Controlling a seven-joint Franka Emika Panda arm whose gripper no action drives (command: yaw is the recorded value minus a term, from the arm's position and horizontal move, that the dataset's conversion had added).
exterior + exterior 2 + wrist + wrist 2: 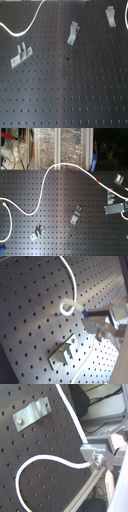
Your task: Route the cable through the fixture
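The white cable (47, 178) runs from the second exterior view's left edge, arcs over the board, passes its red band (97, 178) and drops to my gripper (118, 208) at the second exterior view's right edge. The gripper is shut on the cable near that end, as the second wrist view (94, 459) and the first wrist view (86, 314) show. The fixture (119, 179), a narrow silver clip, stands just beyond the gripper and shows at the first exterior view's top right (110, 15). A cable loop (25, 27) shows there too. The gripper is out of the first exterior view.
A slanted silver clip (73, 33) (76, 216) stands mid-board. A two-pronged silver bracket (20, 54) (38, 232) stands toward the first exterior view's left. Each wrist view shows a silver clip (62, 353) (30, 414); I cannot tell which. Clutter lies behind the black perforated board (55, 228).
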